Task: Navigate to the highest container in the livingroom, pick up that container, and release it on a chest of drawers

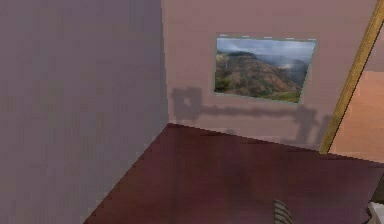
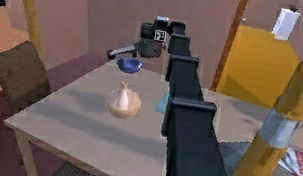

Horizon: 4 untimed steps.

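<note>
Walls meet in a corner on my forward view: a grey-purple wall [image 1: 70, 90] at its left and a pink wall [image 1: 190, 50] straight ahead, with dark reddish floor [image 1: 220, 180] beneath them. A wooden door frame [image 1: 352, 80] leans along that view's right side, and a landscape picture [image 1: 265, 67] hangs on the pink wall beside it.

On my arm side view the biggest thing is a pale wooden table [image 2: 59, 117], and the arm [image 2: 188, 132] runs out across it from the bottom edge. To the right stands a post banded in yellow and grey [image 2: 293, 108], with a yellow panel [image 2: 265, 63] behind it. A dark brown chair [image 2: 20, 73] sits just off the table's left end.

Three small things are on or near the tabletop. A peach vase [image 2: 122, 100] with a narrow neck stands upright near the middle. A teal object [image 2: 160, 104] is half hidden behind the arm. Farther out, by the table's far edge, a blue bowl [image 2: 130, 66] lies right at the fingers of the gripper [image 2: 117, 52]. I cannot tell whether the bowl rests on the table or hangs clear of it, so I cannot tell whether the gripper holds anything, nor how its fingers are set.
</note>
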### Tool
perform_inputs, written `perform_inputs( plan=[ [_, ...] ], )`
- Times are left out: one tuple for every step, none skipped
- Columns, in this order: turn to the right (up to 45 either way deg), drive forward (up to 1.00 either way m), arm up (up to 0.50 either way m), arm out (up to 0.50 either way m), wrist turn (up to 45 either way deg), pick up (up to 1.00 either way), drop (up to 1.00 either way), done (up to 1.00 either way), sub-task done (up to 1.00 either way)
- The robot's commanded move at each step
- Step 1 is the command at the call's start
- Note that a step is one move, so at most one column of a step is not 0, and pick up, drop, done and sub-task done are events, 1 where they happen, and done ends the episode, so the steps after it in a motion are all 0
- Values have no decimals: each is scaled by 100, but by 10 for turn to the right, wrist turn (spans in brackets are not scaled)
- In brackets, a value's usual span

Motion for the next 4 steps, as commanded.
perform_inputs(
  plan=[
    [0,0,-30,0,0,0,0,0,0],
    [0,0,0,0,0,100,0,0,0],
    [0,0,10,0,0,0,0,0,0],
    [0,0,20,0,0,0,0,0,0]
  ],
)
